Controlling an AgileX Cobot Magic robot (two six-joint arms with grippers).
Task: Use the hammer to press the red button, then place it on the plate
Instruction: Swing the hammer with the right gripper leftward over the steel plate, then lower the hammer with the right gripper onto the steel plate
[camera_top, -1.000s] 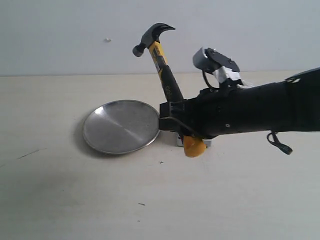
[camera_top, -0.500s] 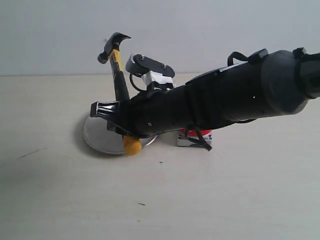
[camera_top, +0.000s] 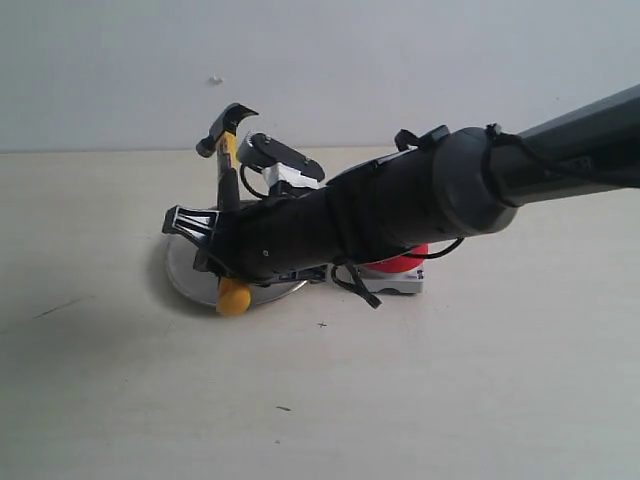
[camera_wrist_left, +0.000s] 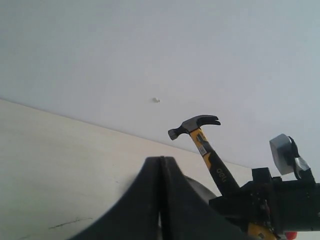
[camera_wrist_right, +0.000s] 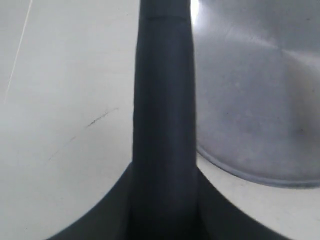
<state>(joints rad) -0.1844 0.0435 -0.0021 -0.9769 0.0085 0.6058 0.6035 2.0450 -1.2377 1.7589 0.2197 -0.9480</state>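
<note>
right arm (camera_top: 400, 215): matte black shell in fat rounded segments, thickest at a bulbous joint, then a slimmer dark grey tube. a few tiny pale specks on the shell, maybe screws. thin black cable (camera_top: 352, 283) loops loose under the forearm, and a strap-like loop sits on top. wrist camera (camera_top: 285, 158): grey-silver disc housing on a white bracket. right end effector (camera_top: 200, 243): black, pale ribbing on one finger. left end effector (camera_wrist_left: 160, 200): smooth black wedge with a centre seam.
</note>
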